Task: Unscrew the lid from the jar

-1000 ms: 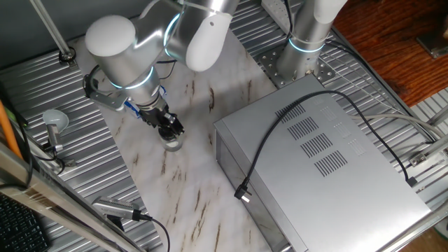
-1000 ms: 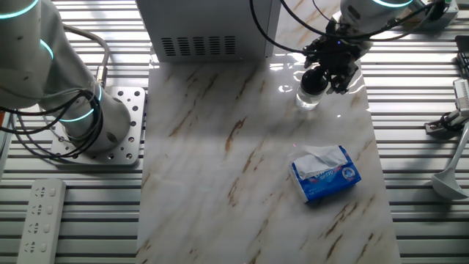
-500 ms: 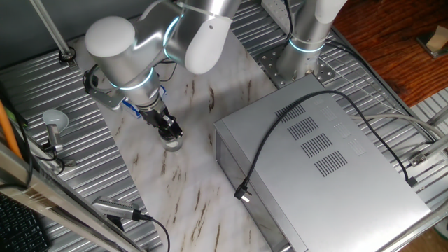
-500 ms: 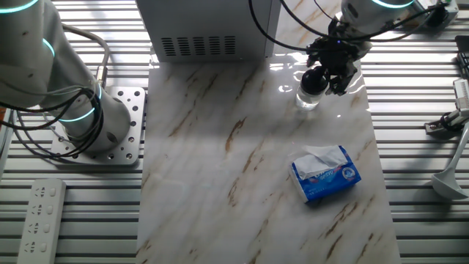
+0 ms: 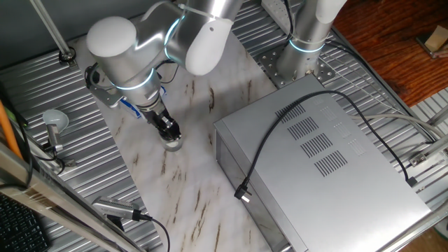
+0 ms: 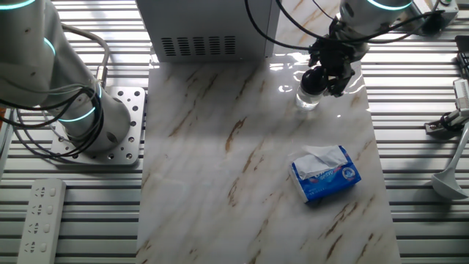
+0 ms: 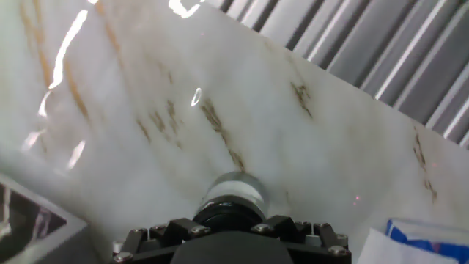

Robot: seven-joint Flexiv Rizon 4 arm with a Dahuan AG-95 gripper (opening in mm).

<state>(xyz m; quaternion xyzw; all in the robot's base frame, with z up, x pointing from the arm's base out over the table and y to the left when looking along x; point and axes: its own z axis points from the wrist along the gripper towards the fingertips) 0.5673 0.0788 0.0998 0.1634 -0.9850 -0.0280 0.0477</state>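
The desk is white marble streaked with brown veins. The lid is black, the jar clear, the hand black. The tissue packet is blue and white. The metal box is plain grey, crossed by a black cable.

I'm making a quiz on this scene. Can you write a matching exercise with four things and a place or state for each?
Things:
1. lid
2. jar
3. blue-and-white packet
4. black cable

Places or states:
A. draped over the grey metal box
B. lying alone on the marble, away from the gripper
C. standing on the marble under the gripper
D. between the fingers

Pairs: 1-D, 2-C, 3-B, 4-A
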